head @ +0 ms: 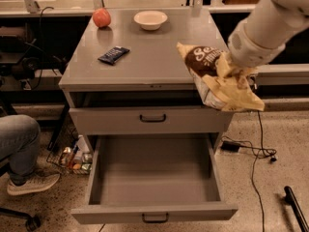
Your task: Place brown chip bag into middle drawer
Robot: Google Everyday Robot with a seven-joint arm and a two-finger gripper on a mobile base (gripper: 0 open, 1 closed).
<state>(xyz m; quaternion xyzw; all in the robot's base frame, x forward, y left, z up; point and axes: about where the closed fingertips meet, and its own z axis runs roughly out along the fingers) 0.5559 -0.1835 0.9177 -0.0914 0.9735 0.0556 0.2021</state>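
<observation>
The brown chip bag (pixel 215 79), pale yellow with a dark brown panel and white lettering, hangs at the right front corner of the cabinet top, above the floor beside the cabinet. My gripper (pixel 235 74) is shut on the brown chip bag, its tips buried in the crinkled foil, with the white arm coming in from the upper right. The middle drawer (pixel 154 178) is pulled fully out below, its deep grey tray bare, with a small black handle on its front. The bag is up and to the right of the drawer's tray.
On the cabinet top (pixel 149 57) lie a dark-blue wrapped bar (pixel 113 54), a red apple (pixel 101 18) and a white bowl (pixel 150 19). The handled drawer front above (pixel 152 118) is shut. A person's leg and shoe (pixel 21 153) are at left. Cables (pixel 251 153) trail on the floor at right.
</observation>
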